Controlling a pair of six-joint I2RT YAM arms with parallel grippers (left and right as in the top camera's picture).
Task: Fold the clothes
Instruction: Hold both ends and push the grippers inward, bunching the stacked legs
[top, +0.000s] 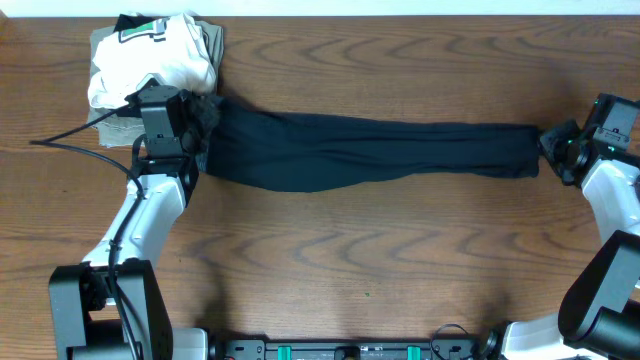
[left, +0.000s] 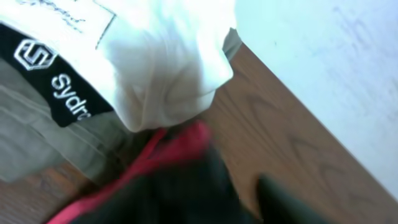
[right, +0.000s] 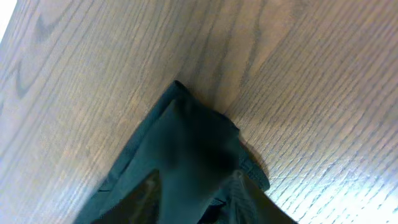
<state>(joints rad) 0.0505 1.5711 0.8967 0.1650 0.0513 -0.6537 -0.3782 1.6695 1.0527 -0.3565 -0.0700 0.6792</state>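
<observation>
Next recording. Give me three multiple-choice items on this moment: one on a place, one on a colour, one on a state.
1. Where on the table is the pile of folded garments? A. far-left corner B. centre C. near-right corner
2. What colour lines the waistband of the pants? A. blue B. bright red C. yellow
3. How do the pants lie? A. folded into a small square B. bunched up C. stretched out long
Answers: 1 A, the white-topped pile sits at the far-left corner; 2 B, the left wrist view shows a red edge; 3 C, they run folded in half lengthwise across the table.
</observation>
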